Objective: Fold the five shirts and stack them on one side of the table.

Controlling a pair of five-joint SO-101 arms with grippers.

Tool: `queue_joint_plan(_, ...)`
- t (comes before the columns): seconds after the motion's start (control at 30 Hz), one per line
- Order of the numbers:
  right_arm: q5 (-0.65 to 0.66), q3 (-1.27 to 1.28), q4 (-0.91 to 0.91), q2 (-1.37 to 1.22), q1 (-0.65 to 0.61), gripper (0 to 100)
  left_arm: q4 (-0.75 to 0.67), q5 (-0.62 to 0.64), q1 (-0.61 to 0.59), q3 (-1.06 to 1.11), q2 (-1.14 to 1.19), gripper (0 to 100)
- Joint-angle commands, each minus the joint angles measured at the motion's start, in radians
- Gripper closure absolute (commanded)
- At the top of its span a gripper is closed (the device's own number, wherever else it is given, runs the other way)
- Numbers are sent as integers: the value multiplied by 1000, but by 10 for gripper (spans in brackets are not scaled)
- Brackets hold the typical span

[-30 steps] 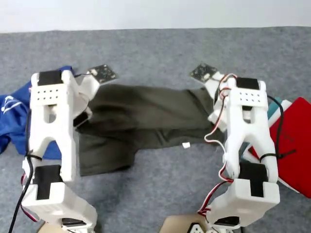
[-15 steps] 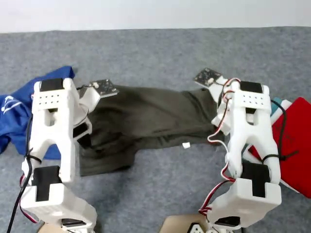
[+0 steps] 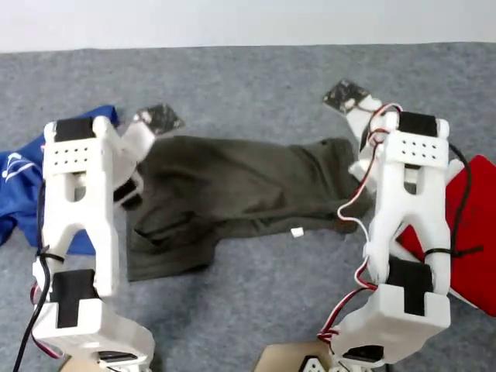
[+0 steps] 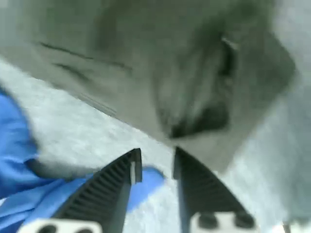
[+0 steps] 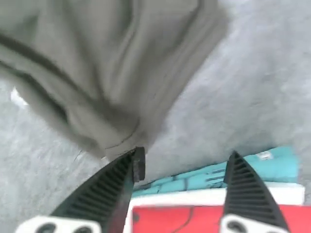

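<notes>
A crumpled olive-green cloth shirt point(image 3: 232, 186) lay across the middle of the grey felt-covered table point(image 3: 256, 77), stretched sideways between the two arms, with one loose flap reaching toward the near edge on the left arm's side. A small white tag point(image 3: 297, 232) sat on the table just beside the shirt's near hem.

The white left arm point(image 3: 77, 178) stood over the shirt's left end. In its wrist view the left hand point(image 4: 156, 156) hung above the table with its two dark ribbed fingers point(image 4: 121, 177) parted by a narrow gap, grasping nothing; the olive-green cloth shirt point(image 4: 194, 63) lay just beyond the fingertips and a blue cloth shirt point(image 4: 14, 145) beside them. From above, the blue cloth shirt point(image 3: 19, 178) was bunched at the table's left side, partly under the left arm.

The white right arm point(image 3: 411, 178) stood at the shirt's right end. The right hand point(image 5: 184, 158) was released, its fingers spread wide and holding nothing, one fingertip close to the edge of the olive-green cloth shirt point(image 5: 107, 63). Below it lay a teal-and-white patterned cloth point(image 5: 194, 179) and a red cloth shirt point(image 5: 184, 218). The red cloth shirt point(image 3: 473, 232) lay on the table's right side, partly hidden by the right arm.
</notes>
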State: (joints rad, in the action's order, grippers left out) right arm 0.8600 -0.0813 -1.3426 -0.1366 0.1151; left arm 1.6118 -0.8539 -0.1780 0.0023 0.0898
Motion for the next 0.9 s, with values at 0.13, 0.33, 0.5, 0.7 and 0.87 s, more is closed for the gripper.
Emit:
queue_joint_plan(0.13, -273, -58, 309, -107, -114, 967, -264, 440, 124, -42, 117, 994)
queue_joint_plan(0.33, -342, -60, 524, -249, -159, 989, -411, 621, 150, -70, 330, 994)
queue_joint_plan(0.5, -362, -60, 651, -335, -162, 989, -324, 635, 138, -226, 523, 993)
queue_joint_plan(0.7, -358, -72, 690, -444, -122, 989, -97, 635, 92, -538, 743, 993)
queue_joint_plan(0.87, -359, -124, 684, -487, -53, 989, 54, 632, 41, -768, 873, 994)
